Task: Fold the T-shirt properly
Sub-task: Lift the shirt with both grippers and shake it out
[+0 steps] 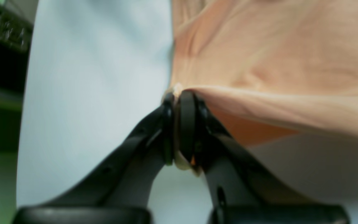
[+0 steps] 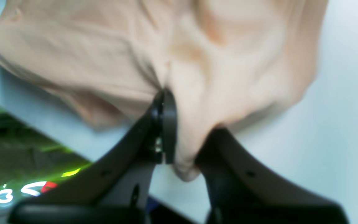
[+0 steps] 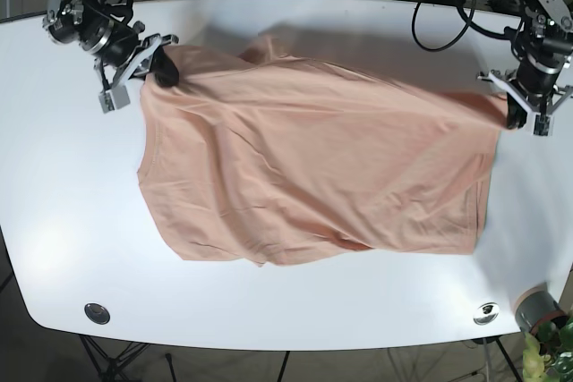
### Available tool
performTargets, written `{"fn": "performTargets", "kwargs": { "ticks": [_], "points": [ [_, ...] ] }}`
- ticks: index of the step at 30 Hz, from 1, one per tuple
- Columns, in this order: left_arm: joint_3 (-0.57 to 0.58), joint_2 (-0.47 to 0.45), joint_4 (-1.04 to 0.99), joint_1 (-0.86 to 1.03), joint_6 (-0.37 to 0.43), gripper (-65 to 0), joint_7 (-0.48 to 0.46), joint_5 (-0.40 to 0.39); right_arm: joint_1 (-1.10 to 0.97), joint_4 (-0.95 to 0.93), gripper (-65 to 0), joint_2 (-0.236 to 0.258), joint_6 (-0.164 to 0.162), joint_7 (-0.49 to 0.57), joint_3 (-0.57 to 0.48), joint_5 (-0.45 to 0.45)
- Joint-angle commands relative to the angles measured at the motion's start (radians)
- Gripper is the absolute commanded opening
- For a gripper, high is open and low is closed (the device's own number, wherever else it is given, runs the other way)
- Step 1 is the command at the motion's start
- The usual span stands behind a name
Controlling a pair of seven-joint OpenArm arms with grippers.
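In the left wrist view the jaws of the left gripper (image 1: 179, 124) are pressed together on a thin pinch of the shirt (image 1: 259, 62), a nub of cloth showing between the pads. In the right wrist view the jaws of the right gripper (image 2: 179, 137) are pinched on a thicker bunch of the same cloth, which bulges out below them; a little gap is kept by the wad.

In the base view the left gripper (image 3: 524, 106) is seen at the upper right, at the shirt's far right corner, and the right gripper (image 3: 150, 62) at the upper left, at the opposite corner. Between them the upper edge of the shirt (image 3: 313, 167) is held taut and raised slightly off the bench (image 3: 72, 221), with shadow under it at the right. The rest of the cloth lies spread but wrinkled across the middle of the frame, its lower edge resting flat.

The step in hand is judged to be the lift of the upper edge for a first fold. Next, both corners would need to be carried together toward the lower edge, kept level and equally tensioned, then laid down so that the edges meet.
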Motion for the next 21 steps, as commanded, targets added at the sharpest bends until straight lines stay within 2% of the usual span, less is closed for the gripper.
{"fn": "performTargets", "kwargs": {
  "ticks": [1, 4, 12, 16, 21],
  "points": [
    [0.029, -0.011, 0.02, -0.032, 0.006, -65.0, -0.029, 0.01, 0.037, 0.02, -62.8, 0.029, 0.003, 0.019, 0.006, 0.013],
    [0.08, -0.01, 0.019, -0.089, 0.017, -65.0, -0.029, 0.044, 0.114, 0.019, -62.8, 0.043, 0.003, 0.019, 0.003, -0.044],
    [0.215, -0.013, 0.016, -0.245, 0.074, -65.0, -0.029, 0.119, 0.349, 0.017, -62.8, 0.038, 0.011, 0.014, -0.003, -0.242],
    [0.287, -0.016, 0.01, -0.357, 0.096, -65.0, -0.029, 0.189, 0.467, -0.035, -62.8, 0.047, 0.012, 0.013, -0.005, -0.259],
    [0.33, -0.016, -0.04, -0.485, 0.1, -65.0, -0.029, 0.261, 0.599, -0.148, -62.8, 0.081, 0.012, 0.011, -0.006, -0.266]
  ]
}}
